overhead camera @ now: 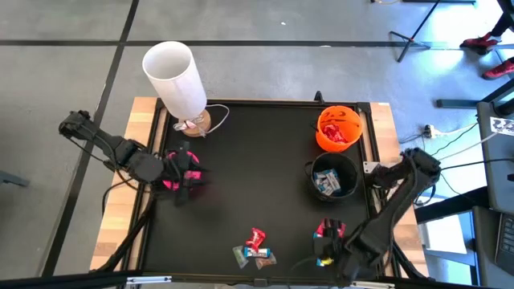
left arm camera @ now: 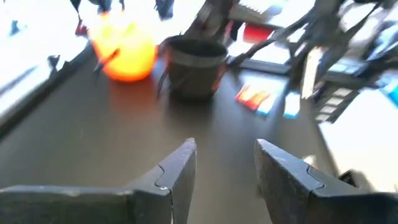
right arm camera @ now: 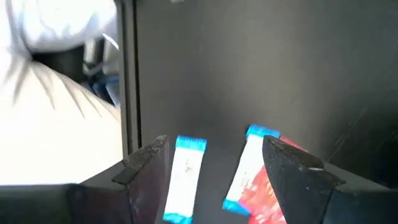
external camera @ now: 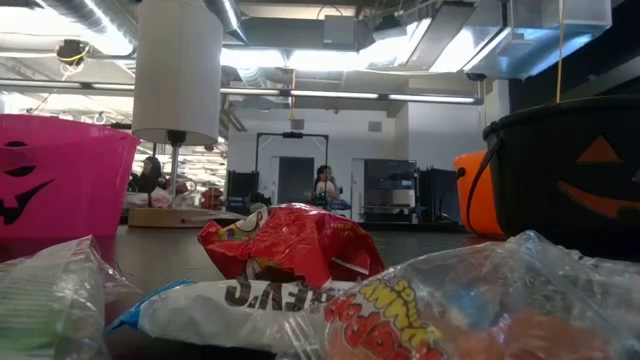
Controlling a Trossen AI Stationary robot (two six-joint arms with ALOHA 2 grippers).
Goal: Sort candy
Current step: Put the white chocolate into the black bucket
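Two dark jointed arms with black, wedge-shaped fingers

The left arm (overhead camera: 112, 148) is matte black, built of chunky rounded joint housings linked by slim straight segments; the right arm (overhead camera: 397, 197) matches it in colour and build, with a bulky knuckle at the elbow and a thin dark cable running alongside; the left gripper (left arm camera: 225, 180) has two dark grey fingers (left arm camera: 177, 174), broad at the base and tapering to angled tips, each with a small recessed notch on its inner face; the right gripper (right arm camera: 214, 180) shows the same pair of flat, chamfered black fingers (right arm camera: 298, 177) with faintly scuffed, lighter edges.
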